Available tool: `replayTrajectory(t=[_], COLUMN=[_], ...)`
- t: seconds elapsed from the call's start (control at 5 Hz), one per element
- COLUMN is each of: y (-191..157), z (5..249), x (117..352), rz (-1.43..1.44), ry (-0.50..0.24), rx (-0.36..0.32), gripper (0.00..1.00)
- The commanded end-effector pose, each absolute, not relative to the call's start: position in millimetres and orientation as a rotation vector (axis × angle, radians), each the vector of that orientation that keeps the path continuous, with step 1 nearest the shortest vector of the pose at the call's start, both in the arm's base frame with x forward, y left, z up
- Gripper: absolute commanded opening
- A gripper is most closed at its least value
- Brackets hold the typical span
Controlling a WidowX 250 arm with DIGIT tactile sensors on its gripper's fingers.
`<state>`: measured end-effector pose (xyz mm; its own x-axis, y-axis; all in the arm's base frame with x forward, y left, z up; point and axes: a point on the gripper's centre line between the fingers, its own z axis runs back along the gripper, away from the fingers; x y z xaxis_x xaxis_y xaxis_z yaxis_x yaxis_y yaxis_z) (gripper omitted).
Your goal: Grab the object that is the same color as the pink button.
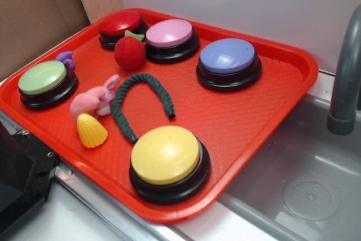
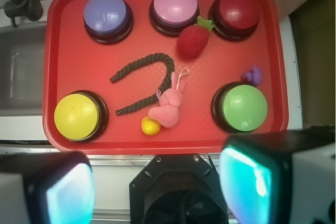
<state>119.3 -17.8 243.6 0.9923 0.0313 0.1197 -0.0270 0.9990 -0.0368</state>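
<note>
Pink bunny between yellow corn and green rope.

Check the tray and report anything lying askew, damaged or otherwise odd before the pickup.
Nothing looks damaged or spilled. The pink bunny lies on its side on the red tray, touching the yellow corn toy and the green rope. The red strawberry rests against the pink button. The pincer is open, above the tray's near edge.

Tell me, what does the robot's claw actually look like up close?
In the wrist view, the gripper shows two chunky fingers with pale grey sides and glossy pads that glow teal. The black, angular part with small screws seen between them is the robot's base mount, down on the table. No cables or markings are visible. In the exterior view, the gripper is out of sight.
</note>
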Motion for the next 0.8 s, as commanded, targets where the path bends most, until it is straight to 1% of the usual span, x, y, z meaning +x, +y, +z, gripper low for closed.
replayTrajectory(t=[0.0, 0.2, 0.4, 0.6], y=[-17.8, -20.2, -16.3, -11.4], z=[243.6, 221.0, 195.6, 155.4], x=[119.3, 136.2, 151.7, 159.7], rz=[0.029, 0.208, 0.398, 0.504], ry=[-0.121, -0.124, -0.159, -0.135], rx=[-0.035, -0.051, -0.101, -0.103], gripper=[1.0, 1.0, 1.0, 1.0])
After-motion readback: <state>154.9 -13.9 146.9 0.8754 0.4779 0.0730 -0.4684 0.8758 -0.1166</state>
